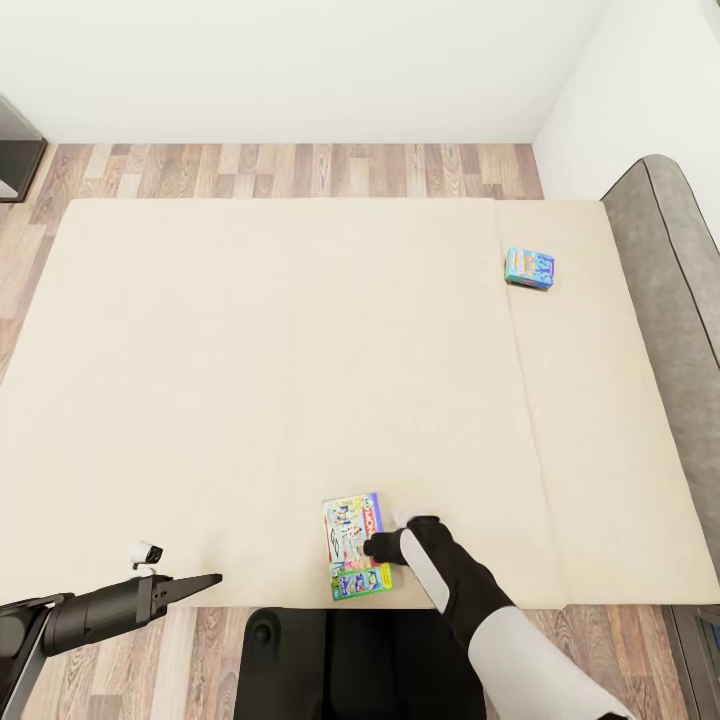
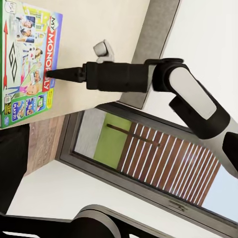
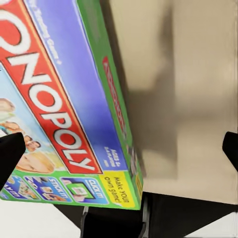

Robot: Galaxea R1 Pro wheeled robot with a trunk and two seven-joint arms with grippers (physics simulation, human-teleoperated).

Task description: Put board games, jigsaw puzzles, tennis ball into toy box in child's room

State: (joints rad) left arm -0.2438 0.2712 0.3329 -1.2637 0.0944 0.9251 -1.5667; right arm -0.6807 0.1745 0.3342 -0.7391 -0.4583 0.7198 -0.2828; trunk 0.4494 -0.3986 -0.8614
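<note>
Bed: both board games unmoved, Monopoly box and blue box; my right hand spread open at Monopoly's edge.

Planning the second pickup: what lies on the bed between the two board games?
Only bare beige mattress, seen in head view, between the Monopoly box and the small blue box.

The right gripper covers part of the Monopoly box, its jaws spread open. The headboard runs off the right edge. The small blue box's print is too tiny to read.
</note>
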